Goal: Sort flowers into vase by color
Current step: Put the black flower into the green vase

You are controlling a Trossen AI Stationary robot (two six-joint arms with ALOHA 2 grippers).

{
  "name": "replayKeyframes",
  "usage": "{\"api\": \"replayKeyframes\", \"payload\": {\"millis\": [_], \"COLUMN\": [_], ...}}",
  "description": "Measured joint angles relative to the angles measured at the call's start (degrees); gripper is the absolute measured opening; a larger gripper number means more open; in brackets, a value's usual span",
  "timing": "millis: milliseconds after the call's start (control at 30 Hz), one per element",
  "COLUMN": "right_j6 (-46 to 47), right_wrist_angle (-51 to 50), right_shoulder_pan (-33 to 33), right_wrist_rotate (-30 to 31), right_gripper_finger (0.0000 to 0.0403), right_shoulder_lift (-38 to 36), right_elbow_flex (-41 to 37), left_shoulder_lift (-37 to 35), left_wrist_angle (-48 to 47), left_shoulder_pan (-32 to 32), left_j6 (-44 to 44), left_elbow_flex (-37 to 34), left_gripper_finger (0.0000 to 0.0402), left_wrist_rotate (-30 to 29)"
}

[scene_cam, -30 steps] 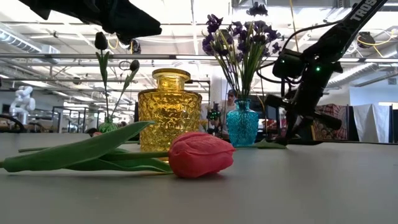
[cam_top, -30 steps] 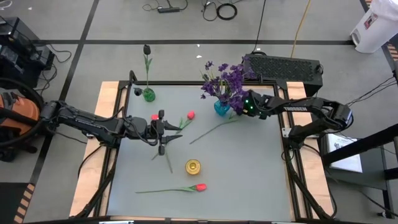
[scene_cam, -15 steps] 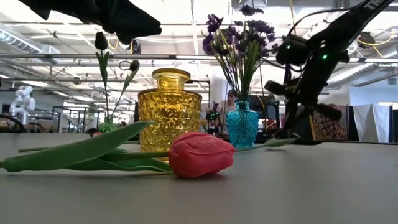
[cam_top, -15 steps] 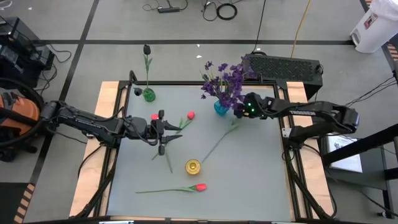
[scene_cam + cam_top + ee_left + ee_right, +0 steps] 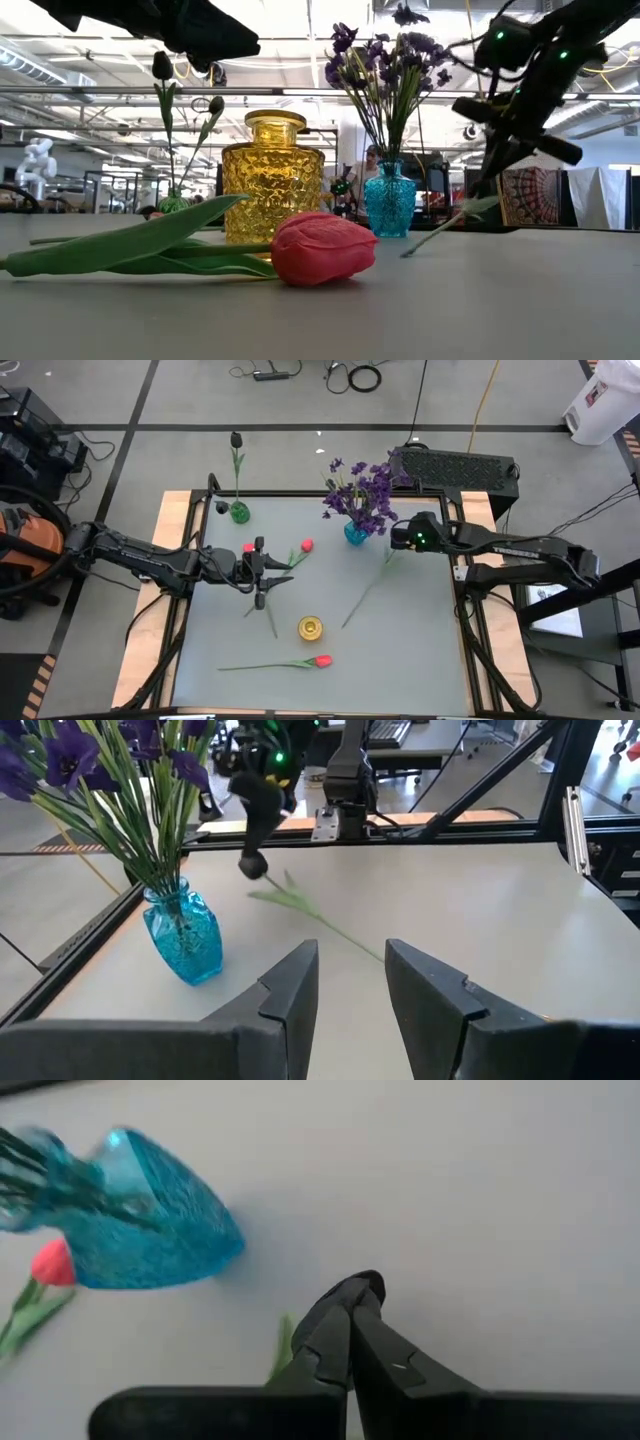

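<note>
My right gripper (image 5: pixel 393 546) hangs to the right of the blue vase (image 5: pixel 355 533), which holds the purple flowers (image 5: pixel 360 490). It is shut on a flower with a dark bud (image 5: pixel 252 867) and a long green stem (image 5: pixel 365 590). My left gripper (image 5: pixel 283 568) hovers open at mid-left and is empty in its wrist view (image 5: pixel 350 955). Beneath it a red tulip (image 5: pixel 306 545) lies flat on the table. Another red tulip (image 5: pixel 320 660) lies near the front edge. A dark tulip (image 5: pixel 236 440) stands in the green vase (image 5: pixel 238 512). Mid-table stands the yellow vase (image 5: pixel 310 627). My right gripper pinches the flower at the top of its stem (image 5: pixel 262 878), right by the dark bud, between its two fingers. The fingers (image 5: pixel 492 180) slant downward from above. The stem hangs at a slant below them, and its free end (image 5: pixel 407 252) is down at the table top.
A black box (image 5: pixel 455 465) sits beyond the far right corner. The table's wooden border and metal frame (image 5: pixel 462 575) run close beside my right arm. Bare table lies between the yellow vase and the right edge.
My right gripper has risen and drawn back toward the table's right edge, away from the blue vase, staying shut on the flower. The stem has swung with it. Its free end has slid across the table toward the near right.
</note>
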Motion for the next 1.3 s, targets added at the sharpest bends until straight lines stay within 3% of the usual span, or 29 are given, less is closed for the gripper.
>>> {"api": "replayKeyframes", "payload": {"millis": [200, 467, 1300], "right_j6": [-1.7, -10.0, -41.1], "right_wrist_angle": [-1.5, -1.7, 4.2], "right_shoulder_pan": [0.2, 0.2, 0.2], "right_wrist_rotate": [3.5, 3.0, -11.8], "right_gripper_finger": [0.0000, 0.0000, 0.0000], "right_shoulder_lift": [-7.3, -15.1, -36.1], "right_elbow_flex": [0.0, 0.0, 0.0], "left_shoulder_lift": [0.0, 0.0, 0.0], "left_wrist_angle": [0.0, 0.0, 0.0], "left_shoulder_pan": [0.0, 0.0, 0.0], "left_j6": [-1.3, -1.3, -4.2], "left_elbow_flex": [0.0, 0.0, 0.0], "left_gripper_finger": [0.0127, 0.0127, 0.0127], "left_wrist_rotate": [0.0, 0.0, 0.0]}}
